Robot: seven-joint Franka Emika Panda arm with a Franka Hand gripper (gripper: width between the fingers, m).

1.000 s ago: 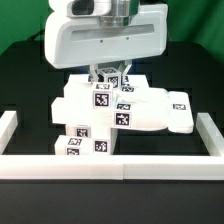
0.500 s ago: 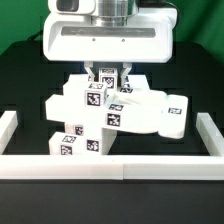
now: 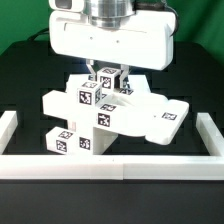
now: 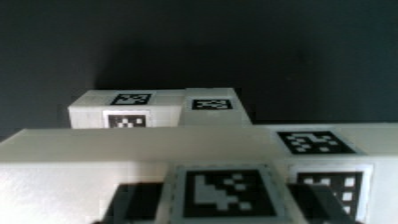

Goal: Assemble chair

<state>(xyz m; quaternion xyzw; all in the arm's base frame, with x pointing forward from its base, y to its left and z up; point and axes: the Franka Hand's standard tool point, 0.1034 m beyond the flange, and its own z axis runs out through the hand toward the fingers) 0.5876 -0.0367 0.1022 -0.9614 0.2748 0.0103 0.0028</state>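
Note:
The chair (image 3: 112,115) is a cluster of joined matte-white slabs and blocks with marker tags, at the middle of the black table. A flat slab (image 3: 158,120) sticks out toward the exterior view's right, and a blocky leg part (image 3: 75,140) sits low at its left. My gripper (image 3: 108,80) comes straight down from the big white arm and is shut on the chair's top tagged block (image 3: 108,77). In the wrist view the two dark fingers (image 4: 134,203) flank that tagged block (image 4: 222,192). Beyond it lie a wide white slab (image 4: 107,150) and a tagged block (image 4: 157,108).
A low white border wall runs along the front (image 3: 110,166), with side walls at the exterior view's left (image 3: 8,125) and right (image 3: 212,130). The arm's white body (image 3: 110,40) hides the table behind the chair.
The chair has turned, with the slab's right end swinging forward. The gripper stays shut on the top block.

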